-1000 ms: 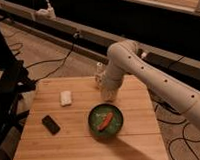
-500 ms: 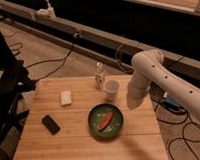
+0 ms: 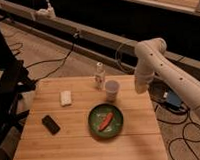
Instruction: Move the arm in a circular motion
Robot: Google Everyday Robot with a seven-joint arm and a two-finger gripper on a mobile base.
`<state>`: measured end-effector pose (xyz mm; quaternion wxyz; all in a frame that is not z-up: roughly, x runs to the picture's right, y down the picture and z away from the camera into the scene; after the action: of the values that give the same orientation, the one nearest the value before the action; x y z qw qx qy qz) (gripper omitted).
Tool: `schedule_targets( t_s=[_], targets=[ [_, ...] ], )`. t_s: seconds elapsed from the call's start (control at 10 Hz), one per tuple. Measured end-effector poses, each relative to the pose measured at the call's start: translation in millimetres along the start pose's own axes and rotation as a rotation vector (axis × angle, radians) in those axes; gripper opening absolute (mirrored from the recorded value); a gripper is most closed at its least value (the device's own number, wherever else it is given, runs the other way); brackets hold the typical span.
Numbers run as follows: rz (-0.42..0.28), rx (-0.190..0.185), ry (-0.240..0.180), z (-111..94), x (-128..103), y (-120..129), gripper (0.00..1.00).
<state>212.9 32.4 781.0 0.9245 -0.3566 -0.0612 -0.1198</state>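
Note:
The cream-white arm point(image 3: 165, 71) with small dark holes comes in from the lower right, bends at a bulky joint point(image 3: 151, 48) and points down at the table's right edge. Its lower end, where the gripper point(image 3: 141, 87) is, hangs over the back right part of the wooden table point(image 3: 71, 146), right of a white cup point(image 3: 112, 89). The gripper holds nothing that I can see.
On the table are a green plate point(image 3: 94, 126) with an orange item point(image 3: 106, 121), a small bottle point(image 3: 99, 76), a white block point(image 3: 66, 98) and a black phone point(image 3: 50, 124). Cables and a blue object point(image 3: 172, 99) lie on the floor. A dark stand point(image 3: 6, 88) is at the left.
The arm has swung to the right, from over the back middle of the table near the cup to just inside the table's right edge. The objects on the table have not moved.

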Motion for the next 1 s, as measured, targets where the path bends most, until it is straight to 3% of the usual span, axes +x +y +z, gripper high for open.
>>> schedule_targets(
  t_s=[0.2, 0.4, 0.7, 0.8, 1.0],
  targets=[
    [-0.089, 0.056, -0.008, -12, -37, -40, 0.00],
    [-0.229, 0.104, -0.044, -26, -94, -61, 0.00],
    [-0.447, 0.120, -0.137, -42, -176, -30, 0.00],
    [-0.493, 0.112, -0.171, -44, -193, -11, 0.00],
    [-0.529, 0.078, -0.229, -42, -204, 30, 0.00]
  ],
)
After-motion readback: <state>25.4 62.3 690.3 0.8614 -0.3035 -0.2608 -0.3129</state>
